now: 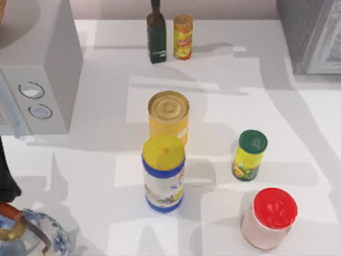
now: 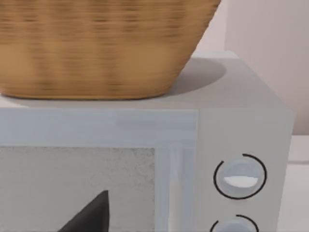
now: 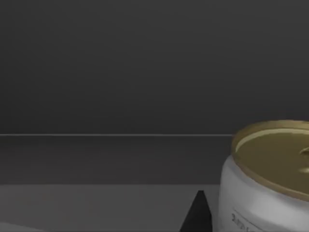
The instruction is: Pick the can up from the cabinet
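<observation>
Claw tip [image 2: 89,215] near microwave [image 2: 241,125]; one can [image 1: 168,114] upright on cabinet [image 1: 240,90].

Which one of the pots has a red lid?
The pale pink jar, nearest the table's front right corner. Its neighbours differ: the small yellow bottle has a green cap, the blue-banded white jar a yellow one.

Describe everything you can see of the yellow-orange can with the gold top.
The can is a stout yellow-orange cylinder, seemingly tin, with a shiny gold metal top stamped in concentric rings. It stands upright, closed, on the white table, near the middle of the top view. Just in front of it stands the white jar with blue bands and a yellow cap, which overlaps its lower part from above, so contact between them cannot be judged. No tool is on it.
</observation>
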Controlling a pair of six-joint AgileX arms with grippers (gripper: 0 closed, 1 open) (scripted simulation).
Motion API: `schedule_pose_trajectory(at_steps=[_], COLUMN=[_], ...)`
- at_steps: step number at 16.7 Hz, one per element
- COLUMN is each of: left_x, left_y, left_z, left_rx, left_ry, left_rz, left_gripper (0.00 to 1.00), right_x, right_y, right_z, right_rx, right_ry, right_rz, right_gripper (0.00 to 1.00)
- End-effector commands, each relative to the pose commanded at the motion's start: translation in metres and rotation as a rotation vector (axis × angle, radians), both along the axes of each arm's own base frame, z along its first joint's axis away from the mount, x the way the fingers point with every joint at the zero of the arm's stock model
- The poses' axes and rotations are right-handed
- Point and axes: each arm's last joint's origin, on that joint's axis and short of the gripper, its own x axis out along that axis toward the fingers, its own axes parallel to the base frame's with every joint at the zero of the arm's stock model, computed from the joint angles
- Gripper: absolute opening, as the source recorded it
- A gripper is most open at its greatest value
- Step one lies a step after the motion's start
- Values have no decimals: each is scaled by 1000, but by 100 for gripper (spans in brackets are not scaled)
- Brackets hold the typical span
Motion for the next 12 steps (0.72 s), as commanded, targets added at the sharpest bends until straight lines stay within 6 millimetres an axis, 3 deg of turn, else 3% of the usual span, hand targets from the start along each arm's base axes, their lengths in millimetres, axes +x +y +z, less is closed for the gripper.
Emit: schedule_pose_trajectory(at_steps=[2, 5, 7, 9, 12], left_x=[0, 0, 0, 0, 0], left_y=[0, 0, 0, 0, 0], left_z=[0, 0, 0, 0, 0], left_rx=[0, 0, 0, 0, 0], left_ry=[0, 0, 0, 0, 0], left_rz=[0, 0, 0, 0, 0], left_gripper=[100, 100, 100, 100, 100], right_x=[-29, -98, -141, -164, -167], right_y=[8, 13, 5, -3, -4], right_z=[12, 37, 50, 55, 56], right_rx=[-7, -8, 0, 6, 7], right_ry=[10, 8, -5, -13, -14], right_rz=[-12, -4, 7, 8, 8], right_gripper=[0, 0, 0, 0, 0])
